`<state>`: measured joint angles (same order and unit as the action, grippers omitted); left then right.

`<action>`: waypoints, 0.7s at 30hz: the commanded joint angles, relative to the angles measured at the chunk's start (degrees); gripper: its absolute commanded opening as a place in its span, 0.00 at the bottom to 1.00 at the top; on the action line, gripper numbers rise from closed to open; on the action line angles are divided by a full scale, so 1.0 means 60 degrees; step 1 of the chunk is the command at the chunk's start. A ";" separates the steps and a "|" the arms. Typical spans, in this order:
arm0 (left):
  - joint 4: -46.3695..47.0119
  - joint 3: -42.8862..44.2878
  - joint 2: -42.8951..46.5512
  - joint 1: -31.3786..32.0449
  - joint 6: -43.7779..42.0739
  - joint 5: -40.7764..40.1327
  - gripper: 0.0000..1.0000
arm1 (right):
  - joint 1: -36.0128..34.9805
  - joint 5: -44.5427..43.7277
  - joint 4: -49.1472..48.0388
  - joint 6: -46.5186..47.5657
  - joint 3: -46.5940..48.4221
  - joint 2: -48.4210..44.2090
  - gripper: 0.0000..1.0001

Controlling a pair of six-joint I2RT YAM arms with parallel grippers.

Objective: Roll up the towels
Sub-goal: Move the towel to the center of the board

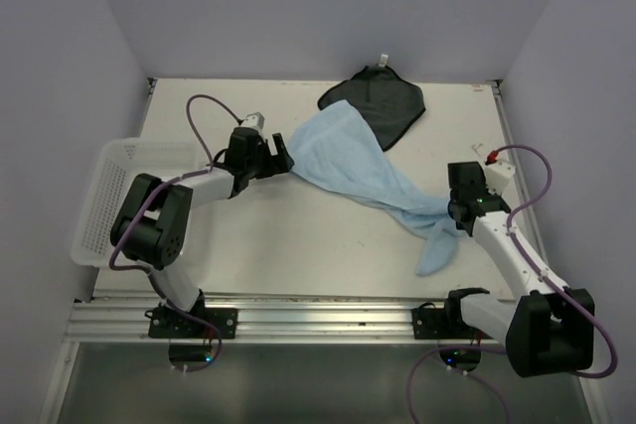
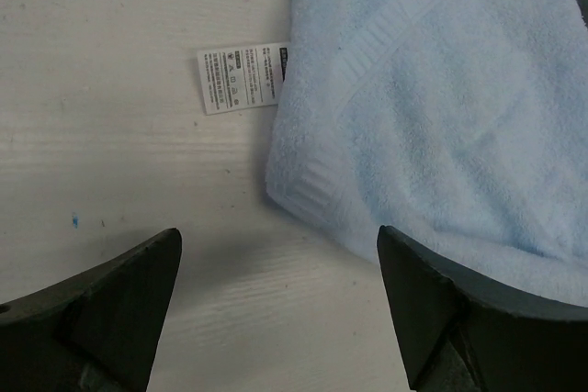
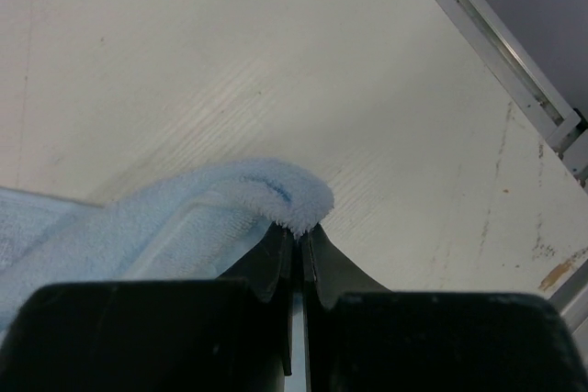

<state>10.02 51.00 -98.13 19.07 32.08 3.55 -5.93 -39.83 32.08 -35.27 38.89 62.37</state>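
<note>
The light blue towel (image 1: 358, 171) lies stretched in a long diagonal across the table, from upper left to lower right, its far end over the edge of the dark grey towel (image 1: 378, 106). My left gripper (image 1: 283, 154) is open at the blue towel's left corner (image 2: 312, 181), just above the table; a white care tag (image 2: 243, 78) sticks out beside that corner. My right gripper (image 1: 455, 213) is shut on the blue towel's right edge (image 3: 294, 204); a loose end hangs below it. The dark towel lies flat at the back with a small white tag (image 1: 381, 60).
A white mesh basket (image 1: 104, 196) stands at the table's left edge, beside the left arm. A metal rail (image 1: 298, 310) runs along the near edge, and another (image 3: 496, 43) along the right side. Walls close in the back and sides.
</note>
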 commanded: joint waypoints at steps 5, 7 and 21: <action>0.1333 0.1225 -0.1398 0.0249 0.0455 -0.0240 0.85 | 0.0066 0.0428 -0.0951 -0.0304 -0.0096 0.0430 0.00; 0.1405 0.1415 -0.1720 0.0249 0.0440 -0.0284 0.77 | 0.0066 0.0486 -0.1024 -0.0289 -0.0110 0.0489 0.00; -0.0055 0.2614 -0.1298 0.0381 -0.1315 -0.1920 0.00 | -0.0285 0.3282 -0.1976 0.0603 -0.0564 -0.0361 0.00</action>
<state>12.78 61.80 -110.30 20.62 29.61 -1.48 -6.57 -28.10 24.69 -34.00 36.40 62.33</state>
